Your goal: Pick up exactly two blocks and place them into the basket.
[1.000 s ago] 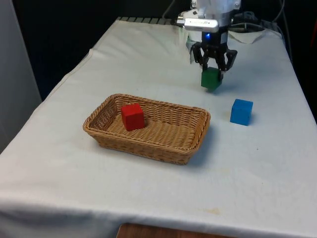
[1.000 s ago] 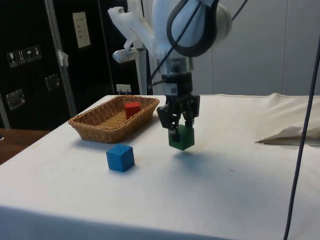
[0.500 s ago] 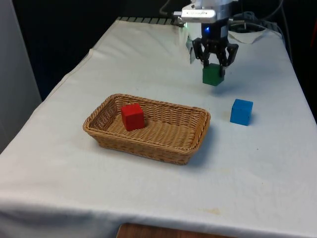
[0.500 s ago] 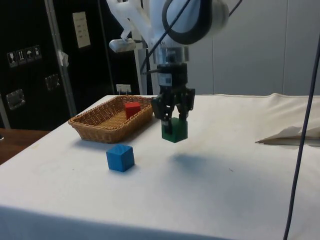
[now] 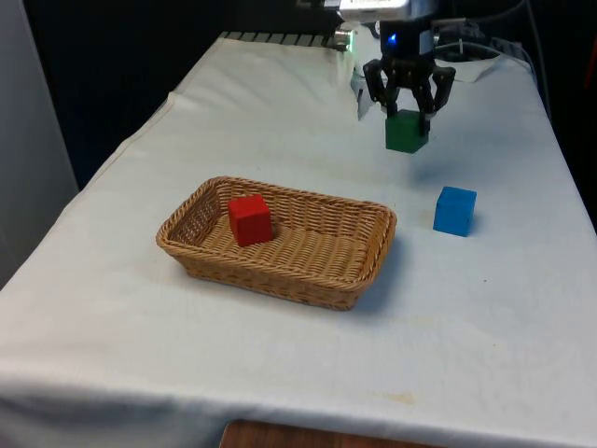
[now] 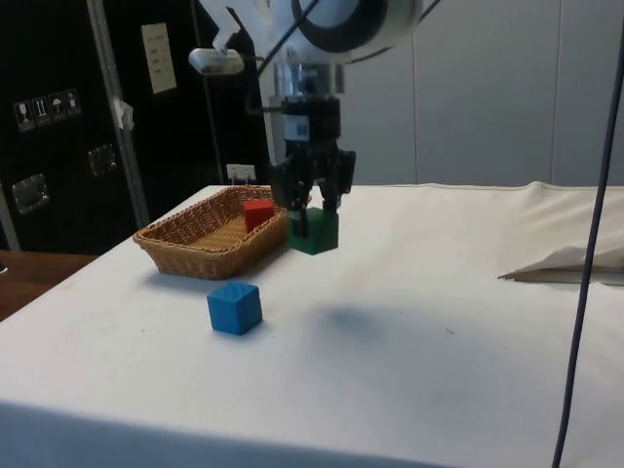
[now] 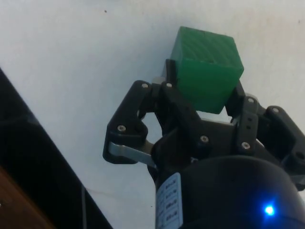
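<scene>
The pincer [image 5: 408,110] grips the green block [image 5: 407,132] above the worktop [image 5: 280,121], beyond the basket [image 5: 373,245] that holds the red block [image 5: 250,219]. Released early, the green block would miss the basket.

The basket [image 5: 280,245] is rough woven wicker; the green block [image 7: 207,68] looks matt, faintly ridged; a white cloth [image 5: 280,373] covers the desk.
</scene>
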`<state>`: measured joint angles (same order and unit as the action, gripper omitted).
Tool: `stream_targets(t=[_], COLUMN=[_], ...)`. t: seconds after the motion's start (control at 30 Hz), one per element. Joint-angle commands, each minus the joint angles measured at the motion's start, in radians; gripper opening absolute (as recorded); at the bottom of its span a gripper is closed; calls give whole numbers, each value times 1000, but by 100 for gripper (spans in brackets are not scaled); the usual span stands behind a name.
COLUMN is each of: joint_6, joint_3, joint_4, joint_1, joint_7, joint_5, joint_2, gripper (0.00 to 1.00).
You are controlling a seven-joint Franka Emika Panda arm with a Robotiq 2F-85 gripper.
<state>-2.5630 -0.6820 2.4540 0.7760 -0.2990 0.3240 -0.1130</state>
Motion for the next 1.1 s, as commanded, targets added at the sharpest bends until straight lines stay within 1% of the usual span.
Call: stream_targets(t=[0.0, 0.03, 0.07, 0.17, 0.2, 0.23, 0.27, 0.3, 0.33, 0.4, 0.43, 0.47, 0.53, 0.57, 0.6, 0.67, 0.87, 0.9, 0.93, 1.0, 1.07], joint_6=[28, 10, 36, 65, 87, 87, 107, 91, 114, 141, 141, 158, 175, 159, 184, 210, 257, 244, 265, 278, 299], joint_3=[-8, -2, -10, -17, -23, -23, -28, -26, -30, -38, -38, -43, -49, -49, -52, -62, -80, -80, -83, -90, -100], joint_4=[-14, -10, -22, -51, -72, -72, -92, -82, -100, -128, -128, -147, -165, -156, -174, -204, -261, -254, -270, -288, -315], joint_1=[-3, -2, -5, -8, -10, -10, -13, -11, -15, -18, -18, -21, -22, -19, -23, -26, -33, -29, -35, -35, -38], joint_7=[-7, 3, 0, 20, 31, 31, 40, 38, 45, 58, 58, 66, 75, 72, 80, 93, 120, 117, 125, 133, 146], joint_5=[-21, 0, -17, -8, -5, -5, -4, 0, -3, -3, -3, -3, -2, 0, -2, -1, -3, 0, -3, -3, -4], joint_2=[11, 1, 10, 8, 4, 4, 1, 1, -1, -9, -9, -15, -22, -20, -26, -39, -73, -70, -80, -93, -114], gripper=[0, 0, 0, 0, 0, 0, 0, 0, 0, 0, 0, 0, 0, 0, 0, 0, 0, 0, 0, 0, 0])
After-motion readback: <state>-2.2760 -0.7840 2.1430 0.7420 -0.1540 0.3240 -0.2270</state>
